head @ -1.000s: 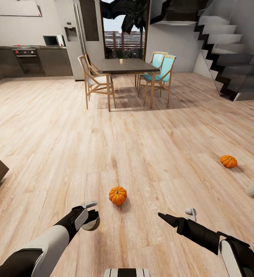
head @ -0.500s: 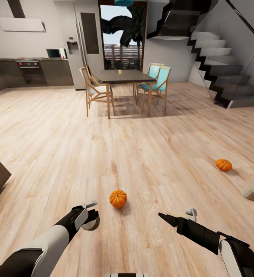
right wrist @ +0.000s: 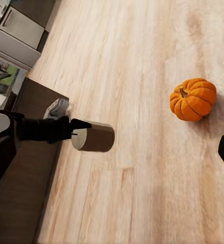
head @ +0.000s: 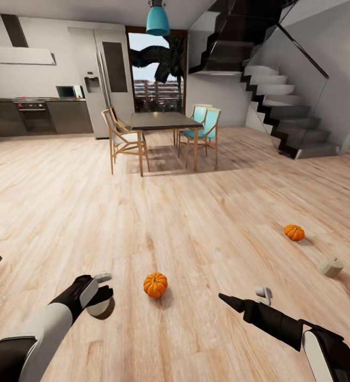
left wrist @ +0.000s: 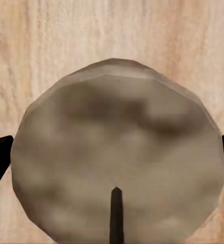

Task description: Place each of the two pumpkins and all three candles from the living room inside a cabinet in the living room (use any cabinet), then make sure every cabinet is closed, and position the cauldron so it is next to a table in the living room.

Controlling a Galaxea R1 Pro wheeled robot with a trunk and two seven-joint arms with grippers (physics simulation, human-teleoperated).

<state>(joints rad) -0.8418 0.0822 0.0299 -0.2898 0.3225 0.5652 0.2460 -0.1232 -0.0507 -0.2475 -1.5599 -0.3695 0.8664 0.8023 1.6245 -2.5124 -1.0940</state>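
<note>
The left arm reaches low over the floor, its pincer clamped on a candle. The right pincer is spread apart. One pumpkin sits between them, another far right.

Even, bright daylight fills the room, strongest at the tall glass doorway behind the dark dining table, whose legs cast soft shadows to the right. The small ribbed orange pumpkin throws a faint shadow on the pale wooden plank floor (no glare anywhere). The left wrist view is soft and blurred at close range; straight lines lean outward near the head view's edges.
</note>
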